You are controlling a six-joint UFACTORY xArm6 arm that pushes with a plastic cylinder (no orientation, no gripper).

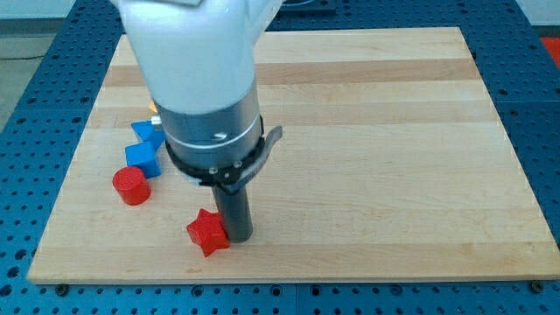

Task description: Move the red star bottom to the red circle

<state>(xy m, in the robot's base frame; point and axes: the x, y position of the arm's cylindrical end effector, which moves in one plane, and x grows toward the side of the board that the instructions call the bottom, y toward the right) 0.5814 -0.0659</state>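
Tip [238, 236] of my rod sits low on the board [394, 175], touching the red star [207, 232] on that block's right side; no pincer is fitted, so none grips. Red circle [131, 185] lies up-left of the star, apart. Two blue blocks [143, 149] stand just above the circle.

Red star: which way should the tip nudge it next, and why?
Probably a short push toward the view's left. My tip sits right against the red star on its right side, and the red circle lies up and to the left of the star. Sliding the star left should bring it below the circle; the blue blocks sit above the circle, out of that path.
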